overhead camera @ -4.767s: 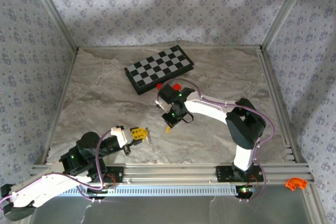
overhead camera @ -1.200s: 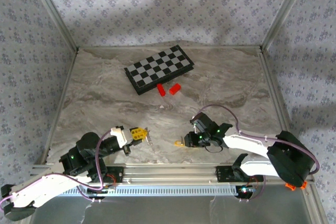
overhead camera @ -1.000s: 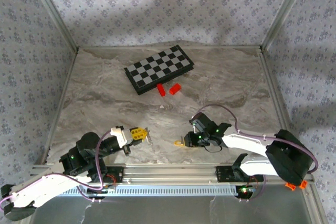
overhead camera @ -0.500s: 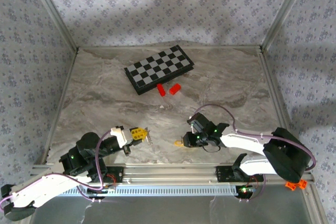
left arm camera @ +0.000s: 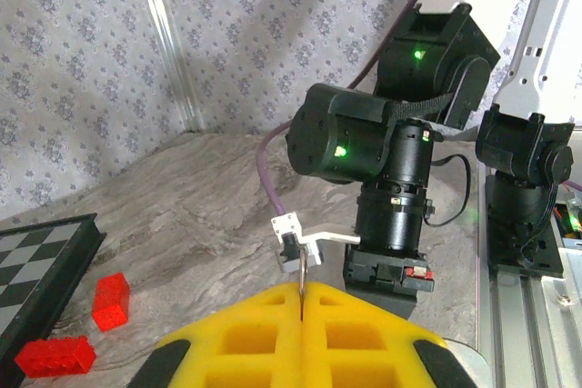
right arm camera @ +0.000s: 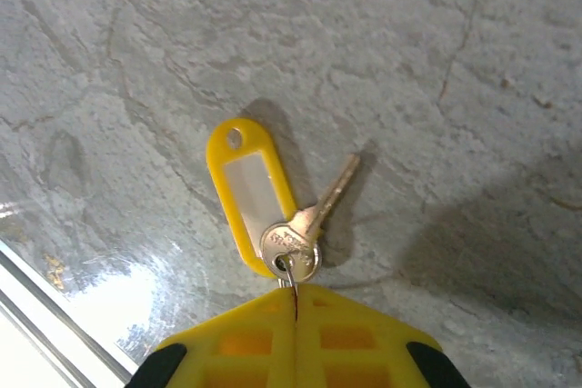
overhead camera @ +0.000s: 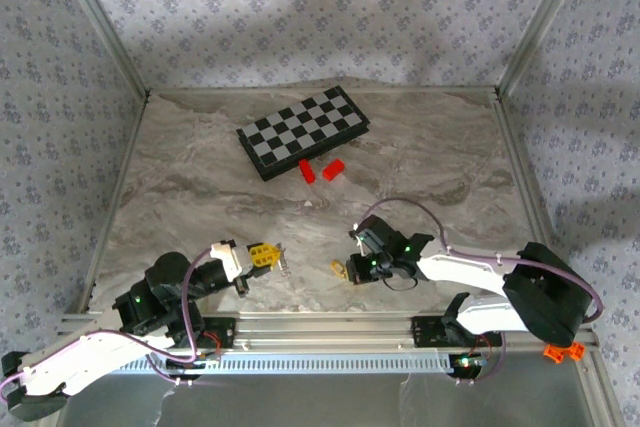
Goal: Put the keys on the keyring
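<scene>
Table (overhead camera: 200,177) centre open — chessboard (overhead camera: 303,130), red blocks (overhead camera: 333,169) stand beyond.

A robot test booth, not a home — flowered walls (overhead camera: 300,7) on bare metal posts (overhead camera: 102,22), a marble-look tabletop (overhead camera: 200,177), the left arm (overhead camera: 90,357) and right arm (overhead camera: 470,267) bolted to a rail (overhead camera: 330,332) at the near edge.
</scene>
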You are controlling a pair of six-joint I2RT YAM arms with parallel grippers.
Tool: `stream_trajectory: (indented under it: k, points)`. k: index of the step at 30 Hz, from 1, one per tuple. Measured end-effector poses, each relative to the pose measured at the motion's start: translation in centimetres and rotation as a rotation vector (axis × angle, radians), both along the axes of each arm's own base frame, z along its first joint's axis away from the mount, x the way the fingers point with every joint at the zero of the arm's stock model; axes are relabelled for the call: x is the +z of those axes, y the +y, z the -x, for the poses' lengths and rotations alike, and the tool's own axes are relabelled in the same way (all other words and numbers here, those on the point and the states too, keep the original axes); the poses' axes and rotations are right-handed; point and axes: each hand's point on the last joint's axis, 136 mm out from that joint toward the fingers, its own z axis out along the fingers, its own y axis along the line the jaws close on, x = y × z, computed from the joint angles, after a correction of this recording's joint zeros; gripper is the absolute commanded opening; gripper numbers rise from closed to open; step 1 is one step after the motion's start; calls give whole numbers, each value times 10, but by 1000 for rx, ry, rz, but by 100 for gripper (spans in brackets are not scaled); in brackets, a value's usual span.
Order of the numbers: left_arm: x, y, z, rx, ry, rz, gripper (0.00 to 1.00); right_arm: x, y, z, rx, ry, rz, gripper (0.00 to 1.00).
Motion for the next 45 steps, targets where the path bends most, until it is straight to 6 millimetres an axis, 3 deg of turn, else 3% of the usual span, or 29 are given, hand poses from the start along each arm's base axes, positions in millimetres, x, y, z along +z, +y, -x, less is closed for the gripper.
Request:
stream_trajectory:
  k: [9, 17, 27, 45]
  points:
    - [1, 1, 0, 0, -3, 5, 0, 16, -3, -7, 92, -9, 168, 0]
    - [1, 1, 0, 0, -3, 6, 0, 6, -14, 5, 267, 33, 494, 0]
    - [4, 3, 1, 0, -9, 17, 0, 3, -36, 15, 400, 61, 742, 0]
    - [4, 3, 2, 0, -10, 19, 0, -3, -41, 21, 481, 78, 847, 0]
